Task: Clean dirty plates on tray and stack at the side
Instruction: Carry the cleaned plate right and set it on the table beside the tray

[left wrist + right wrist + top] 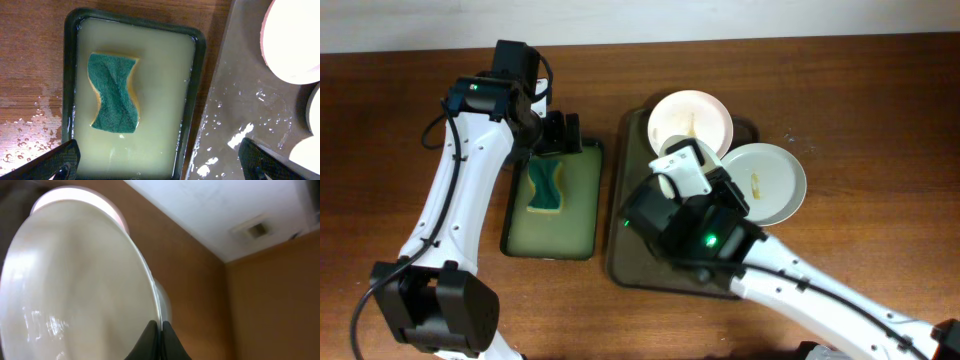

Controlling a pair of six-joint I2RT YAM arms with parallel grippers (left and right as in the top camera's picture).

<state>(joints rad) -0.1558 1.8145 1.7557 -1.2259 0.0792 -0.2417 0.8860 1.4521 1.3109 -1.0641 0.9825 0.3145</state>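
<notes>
the right gripper (160, 330) has its jaws clamped on the rim of the clamped plate (75, 290). the two dark tips pinch the thin edge at its lowest visible point, one tip on each face. the plate stands on edge, not flat: from the jaws the rim rises and curves away to the left in the right wrist view, and its broad pale face fills that side. it is round, so no long axis shows. another pale rim peeks over its top. from overhead this gripper is above the middle of the tray (620, 230), and there i cannot make out the clamped plate itself.

the far plate (690, 120) lies flat on the tray's far end, a yellowish smear in its middle. the side plate (770, 185) lies flat at the tray's right rim, mostly over the wooden surface (880, 110), also smeared.

the left gripper (162, 165) hangs left of the tray, jaws wide apart and holding nothing, over the green tray (200, 80) where the sponge (114, 92) lies untouched in liquid.
</notes>
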